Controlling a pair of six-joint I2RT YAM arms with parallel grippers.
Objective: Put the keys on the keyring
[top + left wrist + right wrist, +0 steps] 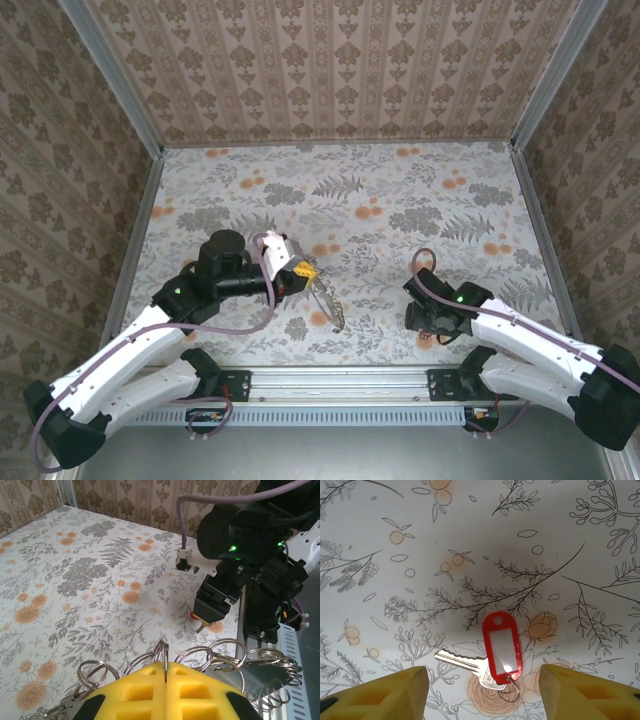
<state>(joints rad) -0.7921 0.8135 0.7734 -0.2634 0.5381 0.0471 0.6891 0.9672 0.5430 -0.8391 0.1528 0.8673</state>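
My left gripper (pixel 165 669) is shut on one silver ring of the keyring (pixel 165 656), a flat metal holder with many split rings along its edges that hangs from the yellow fingers (pixel 303 270) down toward the table (pixel 334 315). One of the keys, a silver key (pixel 462 661) on a small ring with a red plastic tag (pixel 502 647), lies flat on the table. My right gripper (pixel 482 685) stands open just above it, one yellow fingertip on each side, not touching it. In the left wrist view the right gripper (pixel 213 605) points down at the red tag (pixel 194 615).
The floral table (pixel 340 200) is walled at the back and both sides by patterned panels. A metal rail (pixel 340 380) runs along the near edge between the arm bases. The two grippers are a few hand's widths apart near the front.
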